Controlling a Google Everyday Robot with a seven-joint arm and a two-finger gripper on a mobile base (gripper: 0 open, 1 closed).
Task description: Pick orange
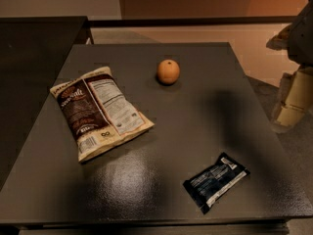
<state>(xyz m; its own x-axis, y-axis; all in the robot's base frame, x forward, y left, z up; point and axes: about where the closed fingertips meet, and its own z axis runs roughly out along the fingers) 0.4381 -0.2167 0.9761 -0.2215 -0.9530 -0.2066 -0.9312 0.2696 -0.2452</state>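
Observation:
The orange (168, 72) is a small round fruit with a dark stem dimple. It sits on the dark grey table (195, 131), towards the far middle. My gripper (292, 101) shows as pale blocky parts at the right edge of the view, beyond the table's right side. It is well to the right of the orange and a little nearer to me. Nothing is seen in it.
A brown and cream chip bag (98, 110) lies flat left of centre, close to the front left of the orange. A small black snack packet (215, 180) lies near the front right. A second dark table (34, 58) stands to the left. A rail runs behind.

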